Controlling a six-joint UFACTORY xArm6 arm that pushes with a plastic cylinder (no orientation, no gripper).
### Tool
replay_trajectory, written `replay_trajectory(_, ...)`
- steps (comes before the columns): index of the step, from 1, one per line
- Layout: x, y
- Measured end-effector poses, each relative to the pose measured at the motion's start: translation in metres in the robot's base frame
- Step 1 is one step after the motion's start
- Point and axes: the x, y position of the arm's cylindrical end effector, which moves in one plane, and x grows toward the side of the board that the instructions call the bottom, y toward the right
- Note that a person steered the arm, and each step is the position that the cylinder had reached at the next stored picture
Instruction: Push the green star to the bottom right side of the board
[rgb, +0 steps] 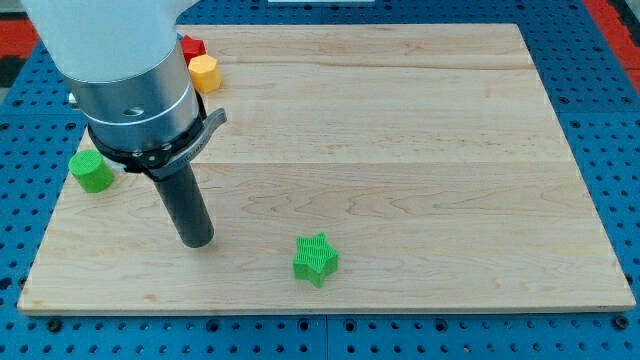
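My tip (197, 240) sits left of the star (316, 258), apart. No fingers exist, only a rod. Best push rightward, centred, along the board (420, 150).

Star (316, 259) low on board (420, 150), right of my tip (197, 241).

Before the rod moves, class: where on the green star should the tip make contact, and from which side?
There are no jaws, so it is a push, not a grip. My tip stands at the view's left of the green star, apart from it. Meet the star's left face, slightly toward the top, and push rightward along the board; centre on the body, since its points could turn it.
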Motion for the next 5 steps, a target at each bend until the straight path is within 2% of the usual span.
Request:
replay_trajectory(1, 0.004, 0.036)
replay_trajectory(2, 0.026, 0.111)
replay_trajectory(3, 0.047, 0.151)
replay_trajectory(4, 0.070, 0.221)
replay_trajectory(5, 0.076, 0.259)
